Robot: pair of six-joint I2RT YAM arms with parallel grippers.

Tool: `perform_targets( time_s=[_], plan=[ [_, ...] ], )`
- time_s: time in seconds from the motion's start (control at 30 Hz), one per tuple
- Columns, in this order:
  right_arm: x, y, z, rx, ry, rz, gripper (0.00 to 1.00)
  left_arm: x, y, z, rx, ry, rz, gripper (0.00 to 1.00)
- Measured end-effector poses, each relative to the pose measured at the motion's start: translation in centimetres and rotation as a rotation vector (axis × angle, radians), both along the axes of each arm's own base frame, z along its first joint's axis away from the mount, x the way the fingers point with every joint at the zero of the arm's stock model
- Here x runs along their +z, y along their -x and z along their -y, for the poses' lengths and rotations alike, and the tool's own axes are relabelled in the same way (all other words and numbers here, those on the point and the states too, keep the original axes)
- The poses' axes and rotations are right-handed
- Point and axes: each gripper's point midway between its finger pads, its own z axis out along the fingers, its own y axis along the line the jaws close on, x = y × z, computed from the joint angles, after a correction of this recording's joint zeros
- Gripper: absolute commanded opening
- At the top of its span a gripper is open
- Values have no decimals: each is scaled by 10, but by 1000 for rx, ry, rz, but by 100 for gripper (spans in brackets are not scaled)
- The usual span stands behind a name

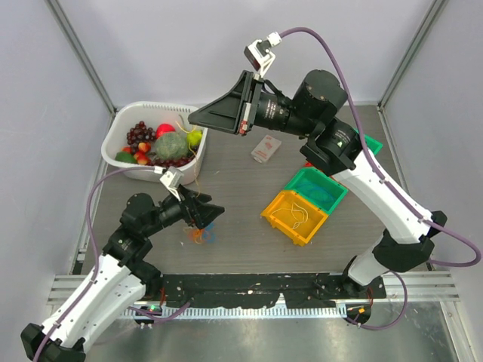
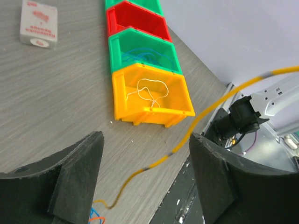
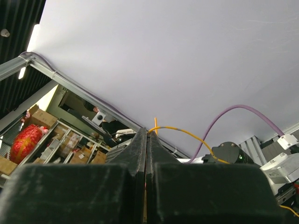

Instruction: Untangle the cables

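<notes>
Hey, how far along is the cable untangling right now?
Done: a white cable lies in the yellow bin and a blue cable in the green bin. In hand: the right jaws are shut on the orange-yellow cable, raised high; the left jaws are open. Left: a small blue-and-orange knot on the table.

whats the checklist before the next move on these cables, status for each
1. Right end effector shut on the orange-yellow cable: ok, the cable leaves its tip.
2. Left end effector open and holding nothing: ok.
3. Orange-yellow cable free of the tangle: cannot tell. Its lower end reaches the blue and orange loops.
4. Cable not touching the left fingers: cannot tell. It passes close to one.
5. Sorted cables in place: ok. The white cable is in the yellow bin and the blue cable is in the green bin.
</notes>
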Motion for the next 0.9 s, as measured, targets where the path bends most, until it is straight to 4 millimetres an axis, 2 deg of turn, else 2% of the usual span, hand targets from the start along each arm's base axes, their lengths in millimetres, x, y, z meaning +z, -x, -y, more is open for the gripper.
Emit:
perform_targets(
  time_s=[0.1, 0.17, 0.27, 0.37, 0.4, 0.47, 0.53, 0.6, 0.7, 0.8, 0.9],
  plan=[
    [3, -1, -3, 9, -16, -15, 1, 2, -6, -1, 20, -6, 29, 66],
    [8, -1, -5, 24, -33, -32, 1, 2, -15, -2, 53, -14, 45, 66],
    [25, 2, -9, 58, -78, -44, 1, -10, -41, -5, 143, -38, 35, 61],
    [61, 13, -9, 105, -156, -16, 1, -56, -65, -9, 242, -84, -34, 57],
    [76, 19, -5, 120, -192, 0, 1, -82, -70, -12, 270, -116, -83, 54],
    [108, 35, 11, 147, -279, 46, 1, -135, -72, -16, 300, -198, -205, 51],
    [128, 46, 26, 156, -339, 82, 1, -167, -69, -20, 315, -250, -289, 50],
    [147, 58, 45, 150, -409, 137, 1, -187, -63, -24, 327, -284, -348, 52],
    [159, 70, 67, 108, -453, 191, 1, -193, -58, -30, 351, -281, -369, 53],
    [165, 80, 88, 59, -473, 250, 1, -182, -56, -35, 378, -251, -338, 53],
    [173, 87, 102, 22, -498, 310, 1, -166, -56, -39, 401, -209, -297, 48]
  ],
)
